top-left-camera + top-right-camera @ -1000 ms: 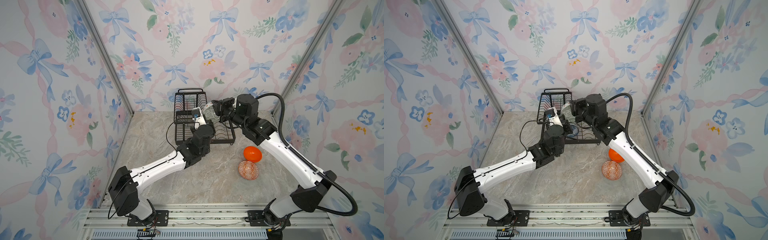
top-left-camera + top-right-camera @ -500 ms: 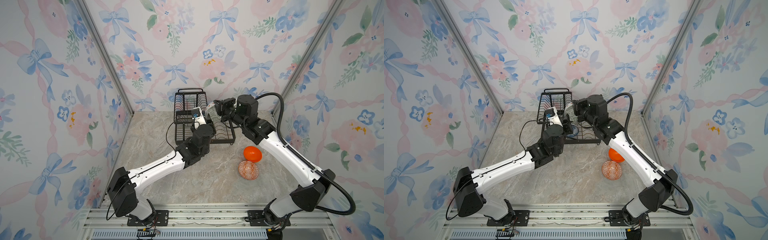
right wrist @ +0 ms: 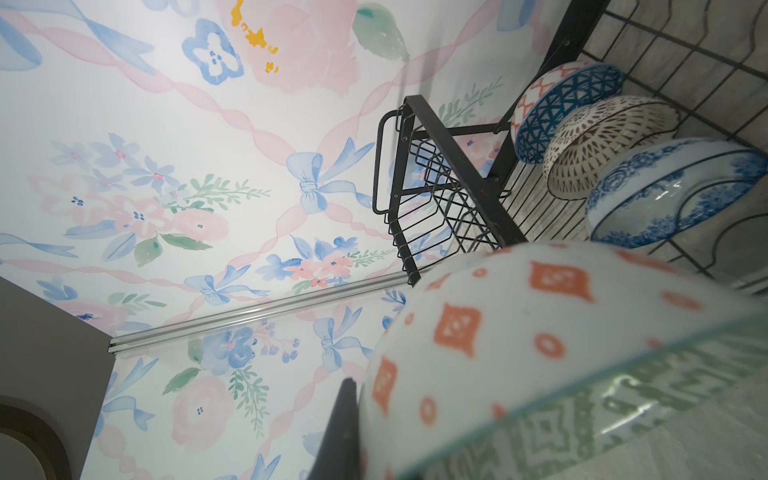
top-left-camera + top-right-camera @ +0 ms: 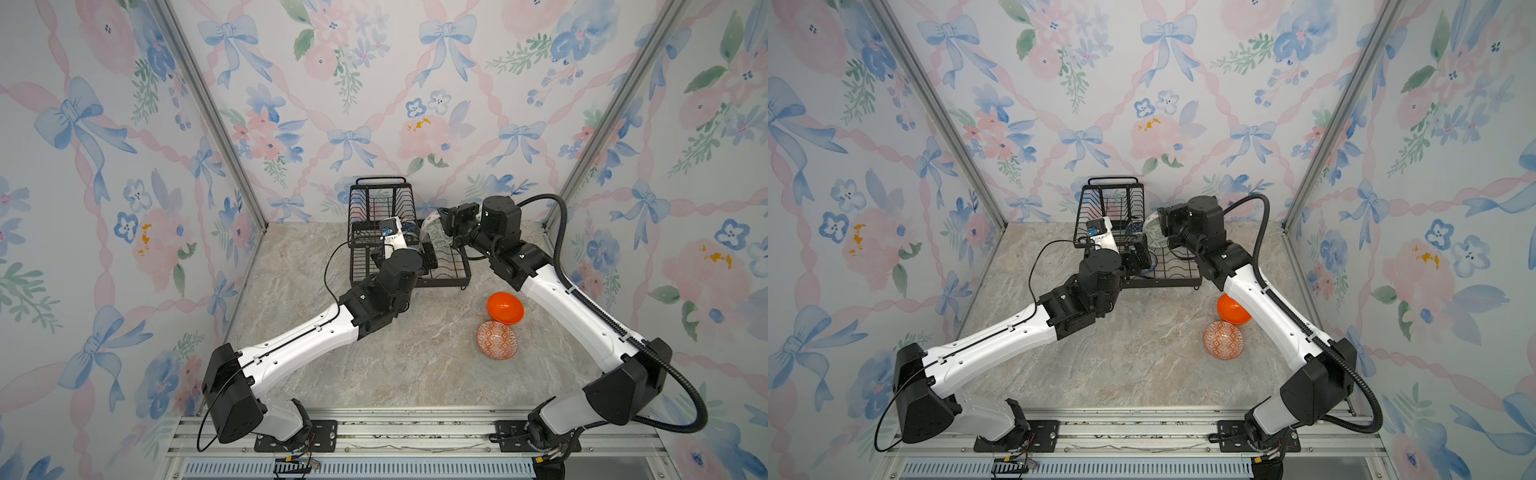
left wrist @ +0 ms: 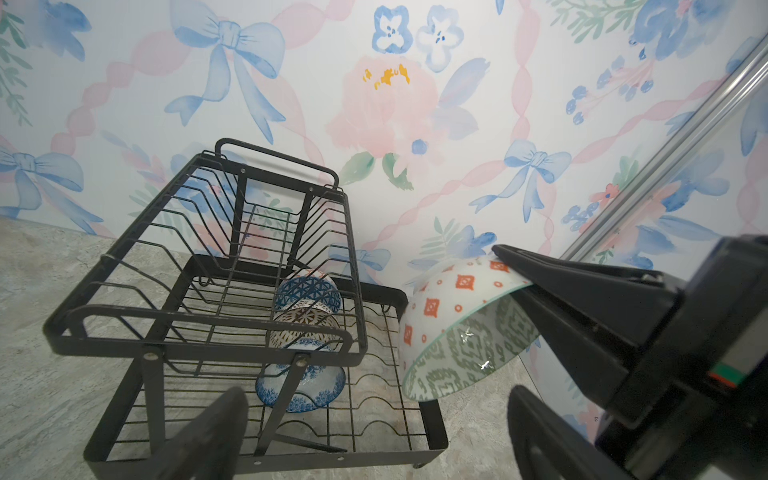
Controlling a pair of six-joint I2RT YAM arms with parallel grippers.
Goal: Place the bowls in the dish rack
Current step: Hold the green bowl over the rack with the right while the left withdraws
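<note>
The black wire dish rack (image 4: 376, 199) stands at the back. On its lower tray (image 5: 374, 415) a dark-blue geometric bowl (image 5: 307, 293), a brown-white patterned bowl (image 5: 303, 324) and a blue-white floral bowl (image 5: 299, 386) stand on edge in a row. My left gripper (image 5: 376, 395) is open high above the tray, holding nothing, with the floral bowl well below its fingers. My right gripper (image 5: 523, 282) is shut on the rim of the green-white geometric bowl (image 5: 457, 332), held tilted in the air above the tray's right end. The bowl fills the right wrist view and hides one finger there.
A plain orange bowl (image 4: 505, 307) and an orange-white patterned bowl (image 4: 496, 340) lie on the marble table (image 4: 415, 365) at the right, below my right forearm. The rack's upper basket (image 5: 232, 232) holds nothing. Wallpapered walls close in behind and on both sides.
My left gripper's jaws have gone from shut to wide open high above the lower tray. The right arm with its bowl has moved a little down and to the right.
</note>
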